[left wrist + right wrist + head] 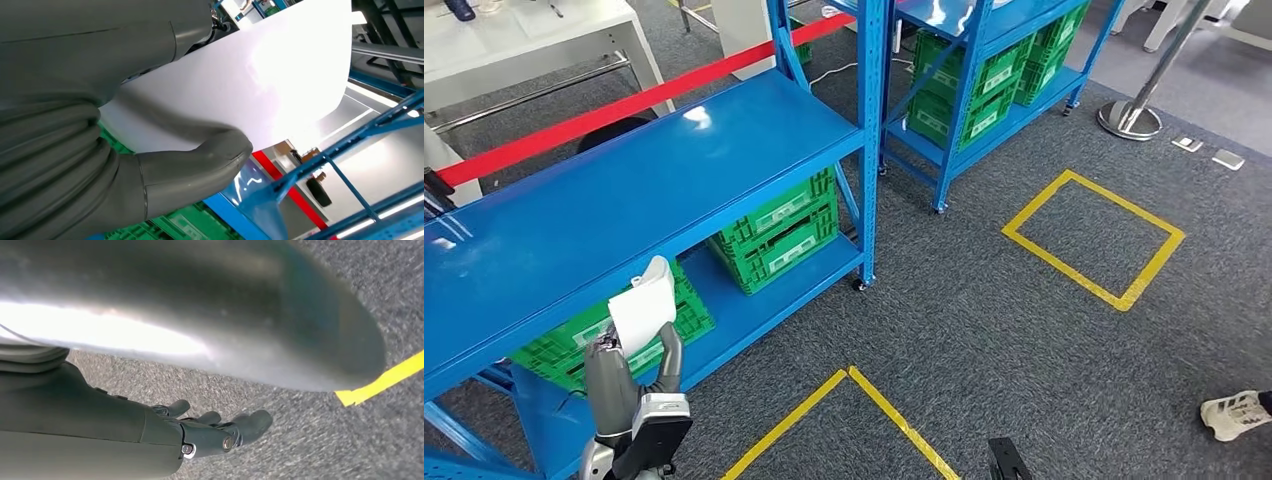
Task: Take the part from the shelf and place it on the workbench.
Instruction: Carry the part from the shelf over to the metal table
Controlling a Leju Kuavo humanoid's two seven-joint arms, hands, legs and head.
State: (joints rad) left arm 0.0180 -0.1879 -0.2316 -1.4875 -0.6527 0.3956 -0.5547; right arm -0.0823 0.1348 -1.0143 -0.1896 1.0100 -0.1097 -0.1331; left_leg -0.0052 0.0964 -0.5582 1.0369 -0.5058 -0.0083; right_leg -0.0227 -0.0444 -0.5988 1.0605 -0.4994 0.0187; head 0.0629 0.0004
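Note:
A flat white part (pixel 644 308) stands up from my left hand (pixel 629 385), low at the left of the head view in front of the blue shelf (pixel 624 190). In the left wrist view the grey thumb (pixel 200 165) presses on the white part (pixel 260 85), with darker fingers behind it, so the hand grips it. My right hand (pixel 210 432) hangs over grey carpet, its fingers apart and nothing in them.
Green crates (pixel 779 230) sit on the shelf's lower level, and more green crates (pixel 984 80) fill a second blue rack behind. Yellow tape squares (pixel 1092 238) mark the carpet. A metal post base (pixel 1129 118) stands far right. A person's shoe (pixel 1236 413) shows at the right edge.

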